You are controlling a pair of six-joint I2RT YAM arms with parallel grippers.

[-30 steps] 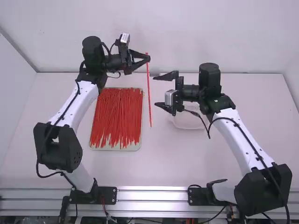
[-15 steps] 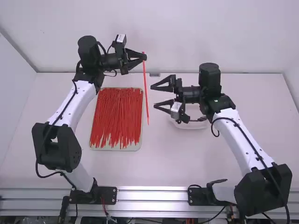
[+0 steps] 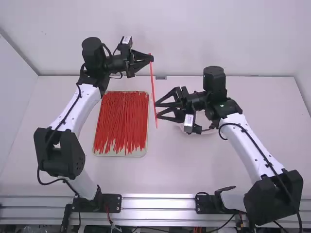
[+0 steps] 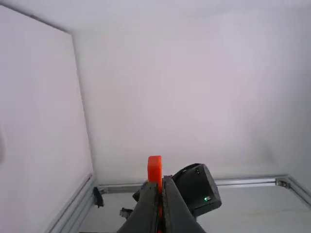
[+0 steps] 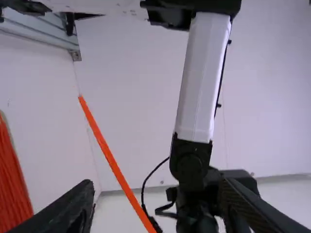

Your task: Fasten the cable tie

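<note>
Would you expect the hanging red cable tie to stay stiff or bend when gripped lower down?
The thin red plastic cable tie hangs almost straight from the left gripper, so probably fairly stiff. Held only at its top, its free end would likely swing aside if the open right gripper touches unevenly.

The single cable tie (image 3: 153, 92) is bright orange-red, plain and unpatterned. At its eight o'clock the heap of ties (image 3: 122, 121) is the same orange-red, its strands making dense fine stripes over a pale beige tray (image 3: 121, 153). The left hand (image 3: 151, 59) and right hand (image 3: 157, 110) are matt black. The left arm (image 3: 80, 104) and right arm (image 3: 248, 145) alternate white links with black joints. The desk (image 3: 194, 160) is plain white, and the rail (image 3: 160, 201) at six o'clock is silver-grey.
</note>
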